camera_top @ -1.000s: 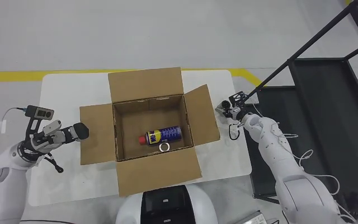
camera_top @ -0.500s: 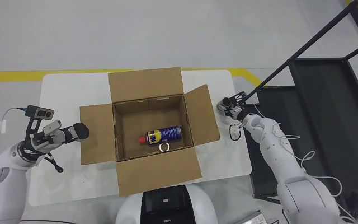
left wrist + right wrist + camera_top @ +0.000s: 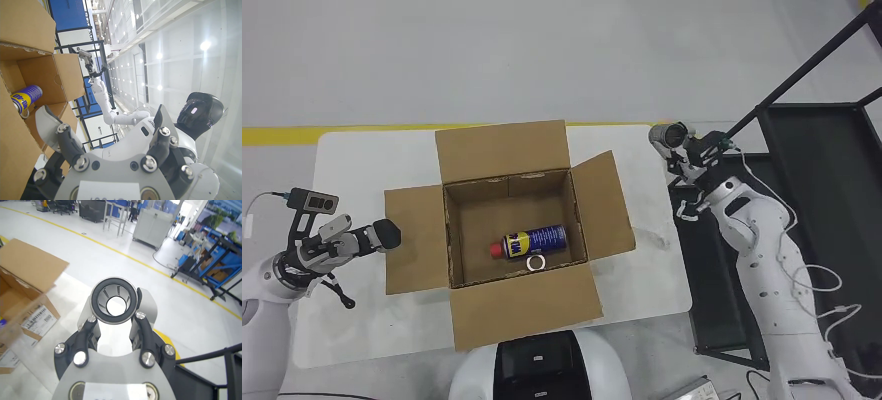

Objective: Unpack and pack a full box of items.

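An open cardboard box (image 3: 478, 160) stands in the middle of the white table (image 3: 362, 160). Inside it lie a blue and yellow spray can (image 3: 535, 241) and a small metal ring (image 3: 537, 263); the spray can (image 3: 26, 96) also appears past the box wall (image 3: 13, 132) in the left wrist view. My right gripper (image 3: 674, 137) is raised at the table's far right corner, shut on a metal cylinder sleeve (image 3: 114, 303) with a black rim. My left gripper (image 3: 382, 236) hangs open beside the box's left flap, its fingers (image 3: 47, 121) holding nothing.
A dark metal rack (image 3: 802, 170) stands right of the table, close to the right arm. A yellow floor line (image 3: 342, 133) runs behind the table. White table surface lies left of the box and along its right side.
The right arm has lifted and swung toward the far right corner of the table, carrying the metal sleeve. The left arm has stayed still.
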{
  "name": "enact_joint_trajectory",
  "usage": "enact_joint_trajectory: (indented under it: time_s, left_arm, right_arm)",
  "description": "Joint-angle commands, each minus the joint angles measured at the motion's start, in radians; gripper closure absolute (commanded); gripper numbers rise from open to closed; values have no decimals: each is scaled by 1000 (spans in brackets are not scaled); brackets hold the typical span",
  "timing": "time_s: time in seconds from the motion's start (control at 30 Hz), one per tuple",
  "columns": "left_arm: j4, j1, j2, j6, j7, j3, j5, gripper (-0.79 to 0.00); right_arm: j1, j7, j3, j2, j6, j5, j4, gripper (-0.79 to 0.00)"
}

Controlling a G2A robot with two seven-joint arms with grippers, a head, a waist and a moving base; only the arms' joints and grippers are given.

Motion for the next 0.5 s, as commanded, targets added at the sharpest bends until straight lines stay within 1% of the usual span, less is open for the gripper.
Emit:
enact_joint_trajectory:
  time_s: [0.0, 0.07, 0.13, 0.17, 0.27, 0.4, 0.47]
  left_arm:
    - [0, 0, 0, 0, 0, 0, 0, -785]
    - [0, 0, 0, 0, 0, 0, 0, -785]
    - [0, 0, 0, 0, 0, 0, 0, -785]
    - [0, 0, 0, 0, 0, 0, 0, -785]
    - [0, 0, 0, 0, 0, 0, 0, -785]
    - [0, 0, 0, 0, 0, 0, 0, -785]
    - [0, 0, 0, 0, 0, 0, 0, -785]
  right_arm:
    - [-10, 33, -9, 2, -41, 13, -100, 0]
    - [-1, 71, -45, 2, -99, 22, -163, 0]
    - [25, 118, -97, 1, -149, 35, -192, 0]
    - [42, 138, -133, -2, -181, 55, -194, 0]
    - [110, 207, -246, -12, -232, 119, -177, 0]
    - [209, 307, -391, -32, -227, 166, -114, 0]
    - [258, 332, -459, -46, -213, 198, -63, 0]
